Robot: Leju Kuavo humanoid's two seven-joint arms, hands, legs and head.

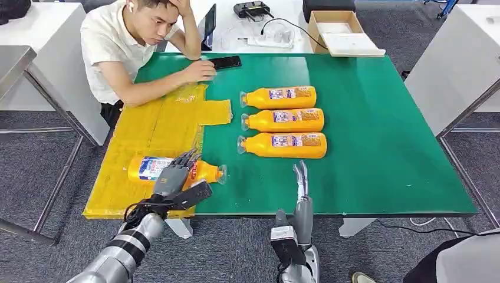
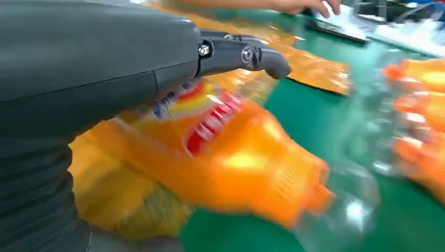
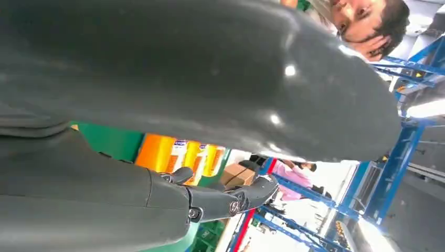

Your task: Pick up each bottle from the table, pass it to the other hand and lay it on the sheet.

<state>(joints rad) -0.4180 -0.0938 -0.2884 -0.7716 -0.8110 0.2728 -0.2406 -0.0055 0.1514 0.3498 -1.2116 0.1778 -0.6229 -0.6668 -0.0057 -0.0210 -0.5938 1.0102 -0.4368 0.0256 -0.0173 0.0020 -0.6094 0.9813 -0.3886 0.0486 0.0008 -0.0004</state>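
At the table's left side lies the yellow plastic sheet (image 1: 150, 132), its near-left corner reaching the table's front edge; on its near part lies one orange bottle with a blue-and-white label (image 1: 154, 168), on its side, clear cap (image 1: 221, 173) pointing right and just past the sheet's right edge onto the green table top (image 1: 377, 135); the left hand (image 1: 174, 177) is over this bottle's middle; the blurred left wrist view shows the bottle right under the hand, though I cannot tell whether it holds the bottle, or how firmly; beyond the sheet a person (image 1: 127, 44) leans on the far-left corner, one hand beside a black phone (image 1: 226, 62); right of the sheet, at mid-table, three more orange bottles (image 1: 283, 121) lie side by side, caps to the left; in front of them the right hand (image 1: 302, 177) hovers at the front edge, fingers straight and pressed together, holding nothing; bare green surface stretches to the right edge.
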